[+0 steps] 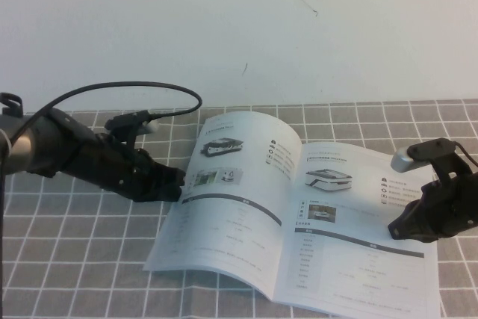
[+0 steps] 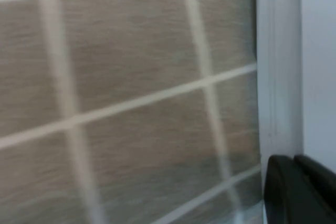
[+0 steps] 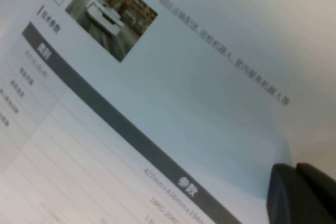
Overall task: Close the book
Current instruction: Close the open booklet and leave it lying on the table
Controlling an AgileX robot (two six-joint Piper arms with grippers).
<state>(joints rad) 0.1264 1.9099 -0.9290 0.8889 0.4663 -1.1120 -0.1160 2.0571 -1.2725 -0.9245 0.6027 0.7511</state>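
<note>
An open booklet [image 1: 299, 214] lies on the checked tablecloth [image 1: 89, 259], with printed pages facing up and its left page [image 1: 231, 184] arching slightly. My left gripper [image 1: 178, 183] sits low at the left page's outer edge, fingers shut together. In the left wrist view the left gripper [image 2: 296, 161] tips sit against the booklet's white edge [image 2: 278, 51]. My right gripper [image 1: 393, 229] hovers over the right page, also shut. In the right wrist view the right gripper [image 3: 295, 169] is just above the printed page [image 3: 184, 77], holding nothing.
The grey and white checked cloth [image 2: 131, 77] covers the table up to a plain white wall [image 1: 239, 28]. A black cable [image 1: 127, 87] loops above the left arm. The booklet's front right corner runs to the edge of the high view.
</note>
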